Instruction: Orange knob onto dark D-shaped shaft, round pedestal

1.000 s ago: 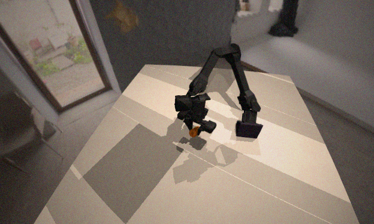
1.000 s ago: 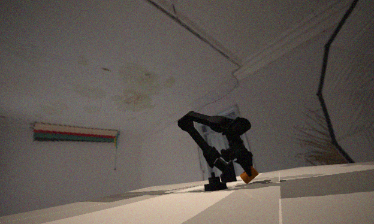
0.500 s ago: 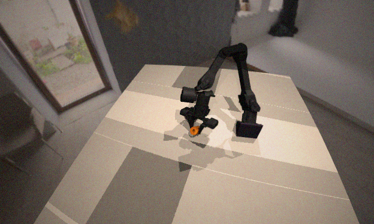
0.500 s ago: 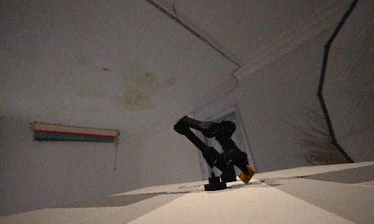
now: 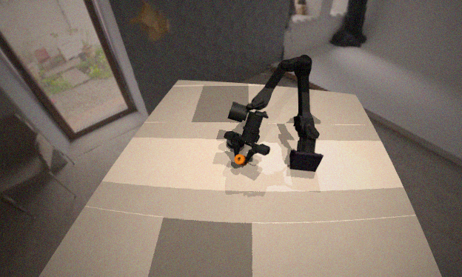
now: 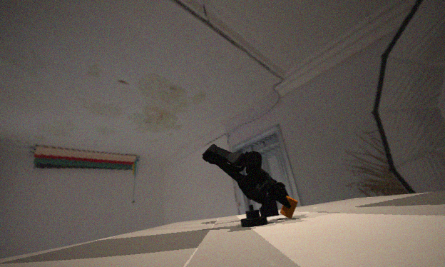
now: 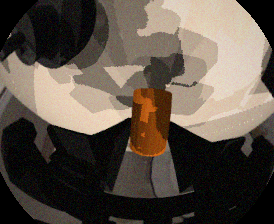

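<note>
On my monitor, an orange knob [image 5: 240, 159] [image 6: 291, 208] [image 7: 150, 122], black fingers [image 5: 243, 158] [image 6: 288, 205] and a beige worktop [image 5: 326, 207] [image 6: 321, 238] [image 7: 63, 110] patched grey-brown.

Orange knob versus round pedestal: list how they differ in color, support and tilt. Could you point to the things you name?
The knob [image 5: 240, 159] [image 7: 150, 122] is orange; the pedestal [image 6: 254, 221] is black.
The knob is held in the pincer [image 5: 240, 158] [image 6: 289, 204] [image 7: 150, 132], while the pedestal stands on the table [image 5: 207, 240] [image 6: 321, 238].
The knob is tilted; the pedestal is upright.
Both look round in outline.
</note>
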{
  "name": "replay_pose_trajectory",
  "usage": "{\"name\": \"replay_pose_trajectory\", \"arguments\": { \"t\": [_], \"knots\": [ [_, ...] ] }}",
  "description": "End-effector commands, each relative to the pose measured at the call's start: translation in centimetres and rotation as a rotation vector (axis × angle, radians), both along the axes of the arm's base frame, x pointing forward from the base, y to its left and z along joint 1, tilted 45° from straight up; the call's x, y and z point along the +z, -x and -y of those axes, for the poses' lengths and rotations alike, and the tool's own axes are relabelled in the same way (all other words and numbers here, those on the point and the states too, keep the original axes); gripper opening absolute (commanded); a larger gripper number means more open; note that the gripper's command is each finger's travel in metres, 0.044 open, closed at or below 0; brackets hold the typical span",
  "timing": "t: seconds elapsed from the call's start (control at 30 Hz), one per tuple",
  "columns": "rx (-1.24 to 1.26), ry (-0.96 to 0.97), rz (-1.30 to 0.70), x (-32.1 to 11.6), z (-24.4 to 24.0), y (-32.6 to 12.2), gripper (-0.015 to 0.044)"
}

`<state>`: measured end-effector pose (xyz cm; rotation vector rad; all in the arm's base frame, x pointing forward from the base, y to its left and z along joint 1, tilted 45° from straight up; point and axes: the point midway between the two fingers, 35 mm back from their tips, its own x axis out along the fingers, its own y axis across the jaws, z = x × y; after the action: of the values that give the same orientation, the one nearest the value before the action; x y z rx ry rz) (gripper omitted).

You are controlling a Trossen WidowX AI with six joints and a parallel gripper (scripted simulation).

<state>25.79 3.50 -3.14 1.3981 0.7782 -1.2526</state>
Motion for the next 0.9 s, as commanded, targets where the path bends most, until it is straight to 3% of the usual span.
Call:
{"name": "replay_pose_trajectory", "arguments": {
  "t": [0.0, 0.2, 0.37, 0.47, 0.87],
  "knots": [
    [0.019, -0.052, 0.015, 0.22, 0.35, 0.25, 0.0179],
    [0.045, -0.137, 0.036, 0.47, 0.87, 0.46, 0.0179],
    [0.025, -0.072, 0.02, 0.48, 0.62, 0.4, 0.0179],
    [0.034, -0.099, 0.026, 0.41, 0.66, 0.37, 0.0258],
    [0.034, -0.099, 0.026, 0.41, 0.66, 0.37, 0.026]
  ]
}}
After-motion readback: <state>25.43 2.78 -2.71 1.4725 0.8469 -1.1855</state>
